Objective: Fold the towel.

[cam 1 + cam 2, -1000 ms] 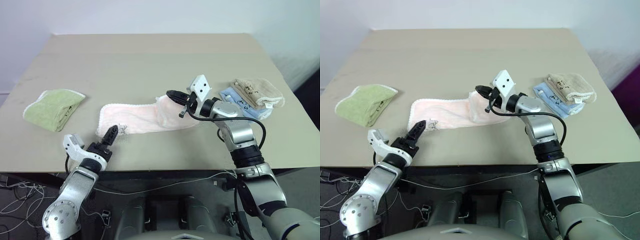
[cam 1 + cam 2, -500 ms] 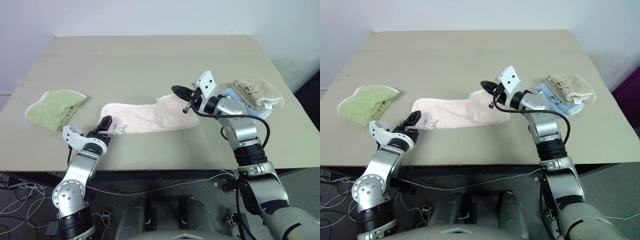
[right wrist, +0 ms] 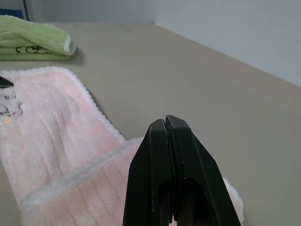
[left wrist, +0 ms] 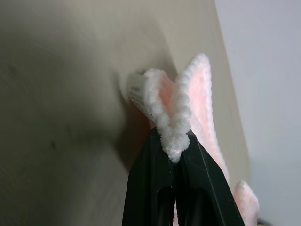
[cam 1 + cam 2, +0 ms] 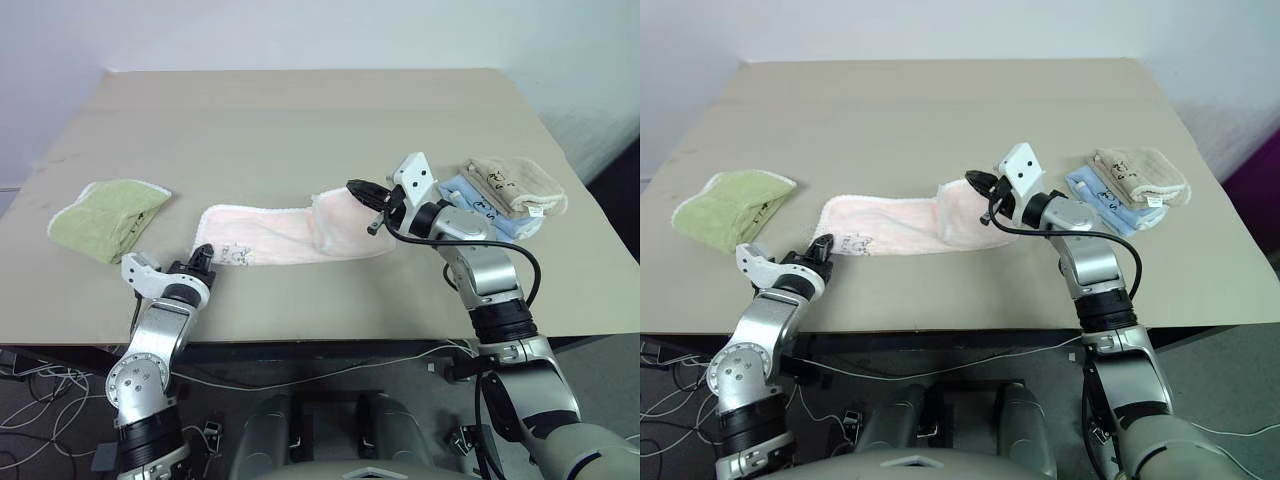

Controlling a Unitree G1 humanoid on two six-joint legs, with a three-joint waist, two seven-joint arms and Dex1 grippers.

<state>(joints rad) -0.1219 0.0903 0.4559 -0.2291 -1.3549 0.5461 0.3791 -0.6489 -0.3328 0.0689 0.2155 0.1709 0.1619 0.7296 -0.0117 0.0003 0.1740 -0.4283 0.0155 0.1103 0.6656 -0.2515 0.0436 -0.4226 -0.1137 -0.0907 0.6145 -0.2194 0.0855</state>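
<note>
The pale pink towel [image 5: 265, 237] lies across the middle of the table, its right end doubled over into a wider flap. My left gripper [image 5: 203, 253] sits at the towel's near left corner. In the left wrist view its black fingers [image 4: 150, 174] are shut on the white scalloped trim [image 4: 175, 136], which bulges out above their tips. My right gripper [image 5: 352, 186] hovers at the upper edge of the folded flap. Its fingers [image 3: 155, 155] are pressed together with no cloth showing between the tips, and the towel [image 3: 56, 141] spreads out beneath them.
A folded light green towel [image 5: 105, 215] lies at the left of the table. At the right, a beige cloth [image 5: 512, 185] rests on a light blue one [image 5: 468, 196], close behind my right forearm. The table's front edge [image 5: 330, 335] runs just below the towel.
My left gripper, open a second ago, has moved forward to the towel's near left corner and shut on it. The right gripper has stayed shut and shifted slightly to the right.
</note>
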